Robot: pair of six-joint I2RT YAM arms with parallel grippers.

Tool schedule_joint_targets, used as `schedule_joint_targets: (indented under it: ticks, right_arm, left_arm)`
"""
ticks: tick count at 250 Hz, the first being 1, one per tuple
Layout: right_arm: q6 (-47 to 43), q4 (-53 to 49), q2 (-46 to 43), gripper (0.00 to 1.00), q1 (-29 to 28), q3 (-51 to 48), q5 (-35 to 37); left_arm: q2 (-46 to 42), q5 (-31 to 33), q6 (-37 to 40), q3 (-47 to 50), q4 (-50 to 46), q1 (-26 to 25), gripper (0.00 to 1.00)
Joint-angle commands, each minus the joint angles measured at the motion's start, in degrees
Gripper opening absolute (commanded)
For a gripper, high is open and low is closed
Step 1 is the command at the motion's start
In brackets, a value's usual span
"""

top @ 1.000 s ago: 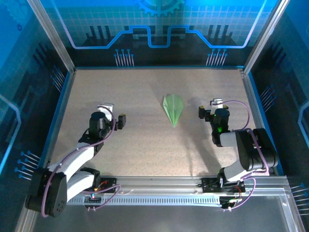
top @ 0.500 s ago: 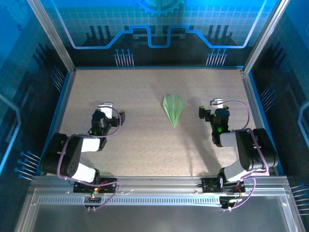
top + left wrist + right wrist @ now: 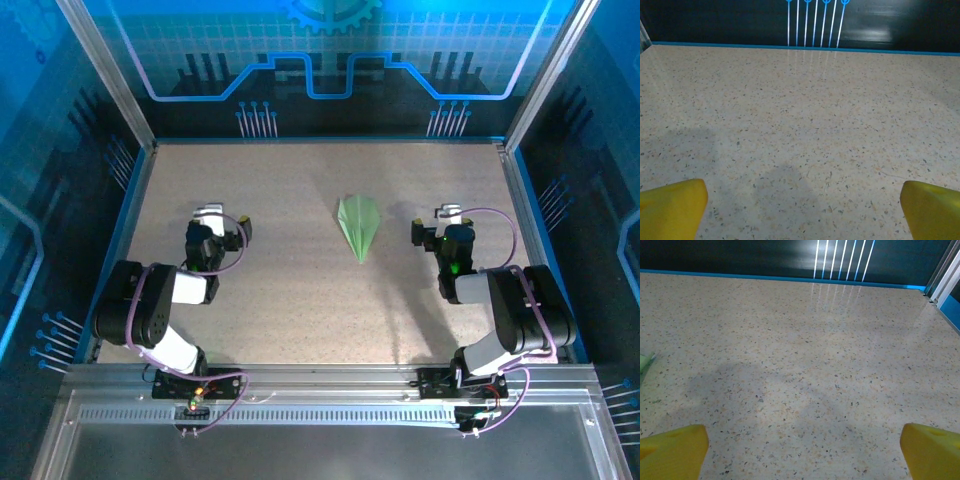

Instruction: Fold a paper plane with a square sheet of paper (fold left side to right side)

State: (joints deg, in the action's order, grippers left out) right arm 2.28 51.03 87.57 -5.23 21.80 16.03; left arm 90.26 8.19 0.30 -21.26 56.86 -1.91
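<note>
Resting on the table (image 3: 300, 300), the paper plane (image 3: 358, 225) points nearward.

Left end effector (image 3: 226, 220) slightly farther left.

We see the tabletop (image 3: 290, 190) brightly and evenly lit from above, while the walls (image 3: 330, 60) around it stay dim blue. In the wrist views, soft shadows pool on it, pale glare streaks its far edge, and the near fingertips (image 3: 670, 207) look slightly blurred.
</note>
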Motion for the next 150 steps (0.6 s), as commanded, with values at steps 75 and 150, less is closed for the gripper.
schedule_joint_targets:
  ticks: [75,150]
  right_arm:
    - [-0.9,1.0,0.4,0.99,-0.7,0.6,0.8]
    - [-0.9,0.8,0.4,0.99,-0.7,0.7,0.8]
  left_arm:
    - [-0.8,0.9,-0.7,-0.2,-2.5,0.8,1.0]
    - [-0.8,0.8,-0.7,-0.2,-2.4,0.7,1.0]
